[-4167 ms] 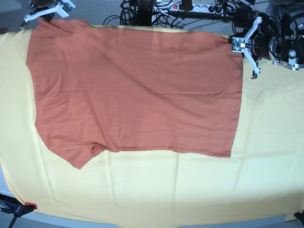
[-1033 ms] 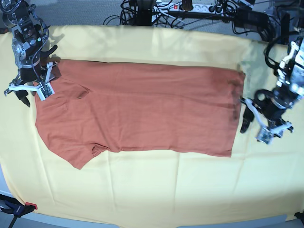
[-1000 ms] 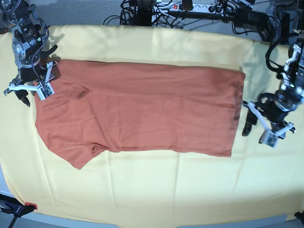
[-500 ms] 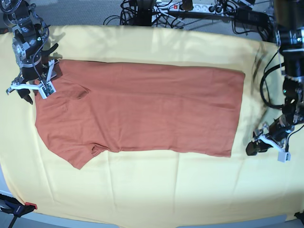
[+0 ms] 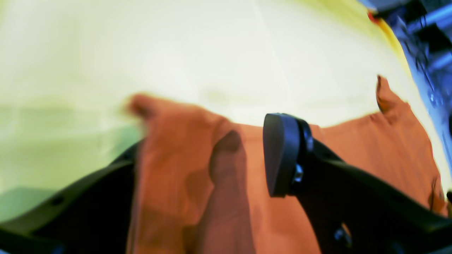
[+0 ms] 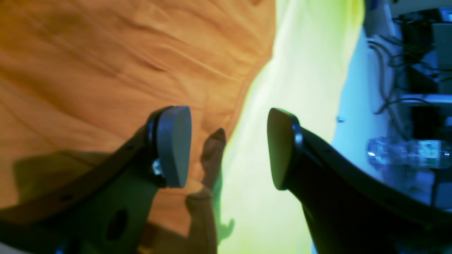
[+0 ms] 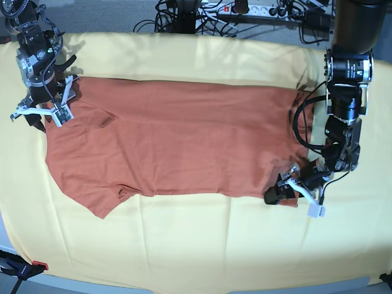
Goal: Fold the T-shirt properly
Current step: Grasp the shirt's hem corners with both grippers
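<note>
The rust-orange T-shirt lies flat on the pale yellow cloth, its far half folded over the near half. My left gripper is at the shirt's near right corner. In the left wrist view that gripper is open, with the shirt corner between its wide jaws and draped over one finger. My right gripper sits at the shirt's far left edge by the sleeve. The right wrist view shows it open, straddling the shirt edge, one pad over fabric.
Cables and a power strip run behind the table's far edge. A clamp grips the near left corner. The left arm's column stands over the cloth right of the shirt.
My left gripper has swung from beside the shirt's right edge down and inward to its near right corner. The right gripper has moved nearer and lower. Both have opened.
</note>
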`<state>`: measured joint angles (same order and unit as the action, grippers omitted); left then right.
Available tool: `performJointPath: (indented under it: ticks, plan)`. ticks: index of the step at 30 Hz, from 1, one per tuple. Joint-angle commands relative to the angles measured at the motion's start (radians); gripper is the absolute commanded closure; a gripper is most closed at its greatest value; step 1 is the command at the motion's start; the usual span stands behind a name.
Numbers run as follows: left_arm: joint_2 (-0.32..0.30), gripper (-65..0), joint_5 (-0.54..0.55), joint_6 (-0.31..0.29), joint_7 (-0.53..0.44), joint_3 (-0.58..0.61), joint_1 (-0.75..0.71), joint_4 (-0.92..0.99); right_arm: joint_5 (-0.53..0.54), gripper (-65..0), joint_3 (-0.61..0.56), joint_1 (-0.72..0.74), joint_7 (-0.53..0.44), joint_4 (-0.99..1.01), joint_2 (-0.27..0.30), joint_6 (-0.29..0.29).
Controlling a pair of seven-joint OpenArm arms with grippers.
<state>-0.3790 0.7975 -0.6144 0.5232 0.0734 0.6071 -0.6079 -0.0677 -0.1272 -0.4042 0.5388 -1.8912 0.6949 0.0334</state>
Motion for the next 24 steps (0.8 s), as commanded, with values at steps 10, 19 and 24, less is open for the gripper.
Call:
performJointPath:
  ticks: [10,19,24]
  plan:
    - [-0.029,0.0,-0.007,0.087,0.054,0.001,0.034,-0.002,0.112,-36.0,0.011,0.233,-0.062,0.114,-0.007,0.003]
    - [-0.037,0.0,-0.038,0.118,0.054,0.001,0.032,-0.002,0.354,-36.0,0.011,0.663,-0.106,0.665,-0.114,-0.191]
    - [-0.037,0.0,-0.035,0.117,0.052,0.001,0.021,-0.002,0.435,-36.0,0.013,0.849,-0.129,0.928,-0.127,-0.265]
